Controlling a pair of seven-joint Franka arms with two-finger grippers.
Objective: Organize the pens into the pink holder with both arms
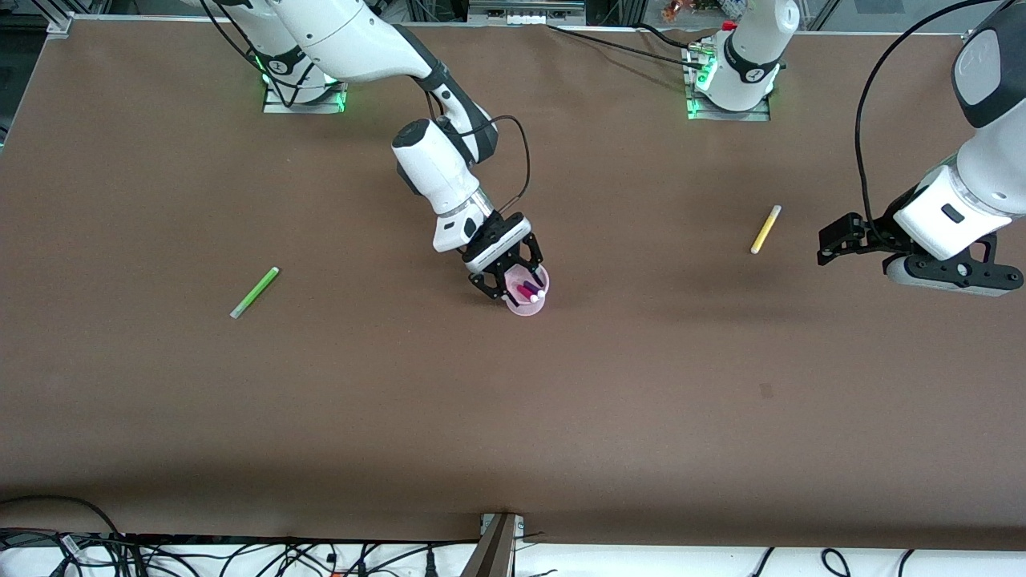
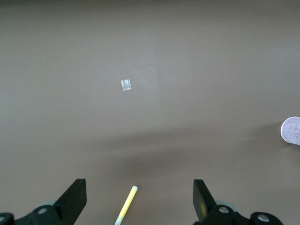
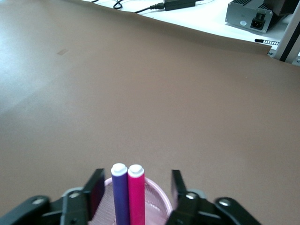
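- Robotics lab, probably.
- Two arm bases (image 1: 304, 80) bolted onto a table (image 1: 641, 401) under brown sheet.
- Loose cables (image 1: 240, 557) along table edge.
- Aluminium frame (image 1: 56, 20) at corner.
- Grey box (image 3: 248, 16), maybe a power supply.

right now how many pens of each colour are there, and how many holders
green pen, lying on the table: 1
yellow pen, lying on the table: 1
purple pen, standing in the holder: 1
pink pen, standing in the holder: 1
pink holder: 1
total: 4 pens, 1 holder, 5 things
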